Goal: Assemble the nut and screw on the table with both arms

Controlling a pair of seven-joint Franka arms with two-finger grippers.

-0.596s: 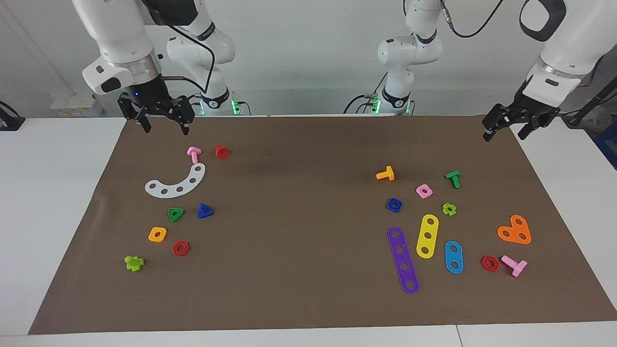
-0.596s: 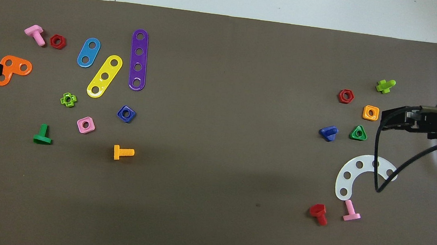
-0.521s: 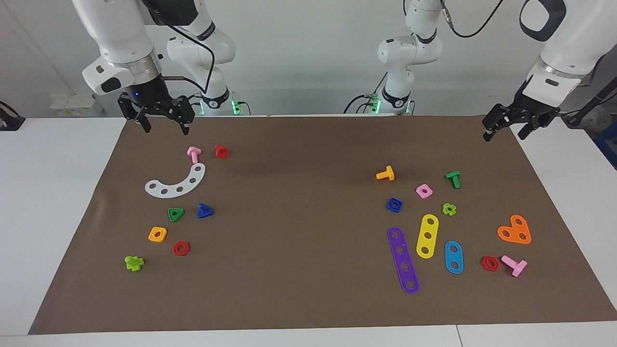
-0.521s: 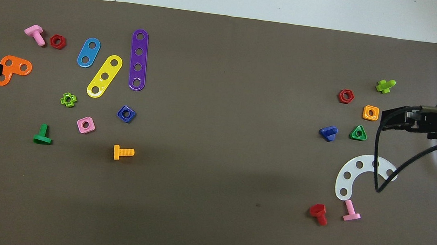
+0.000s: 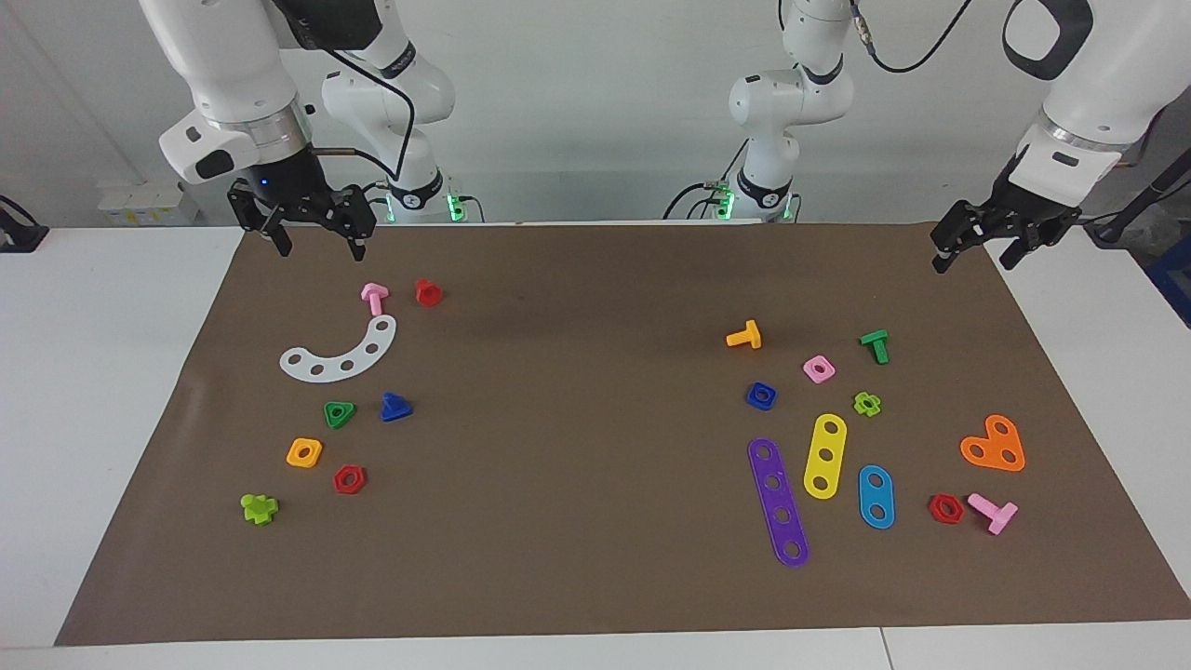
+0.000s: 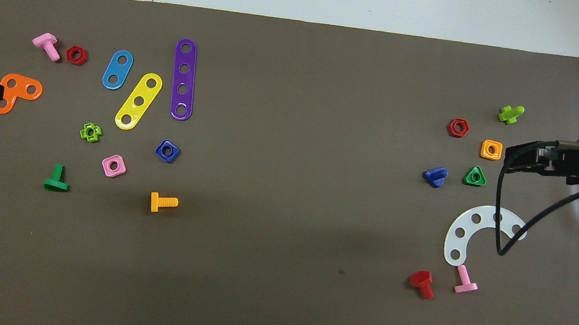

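Observation:
The blue nut (image 5: 761, 395) lies flat on the brown sheet (image 5: 577, 447) toward the left arm's end, beside a pink square nut; it also shows in the overhead view (image 6: 167, 151). The blue screw (image 5: 395, 408) with its triangular head lies toward the right arm's end, beside a green triangular nut (image 5: 339, 414); it also shows in the overhead view (image 6: 435, 176). My right gripper (image 5: 316, 244) hangs open and empty over the sheet's side at the right arm's end, near the green triangular nut. My left gripper (image 5: 972, 253) hangs open and empty over the sheet's side at the left arm's end.
Near the screw lie a white curved strip (image 5: 342, 354), a red bolt (image 5: 428, 292), an orange-yellow nut (image 5: 304, 452) and a red hex nut (image 5: 349, 479). Near the nut lie an orange bolt (image 5: 744, 336), a purple strip (image 5: 778, 501), a yellow strip (image 5: 824, 455) and a green bolt (image 5: 875, 345).

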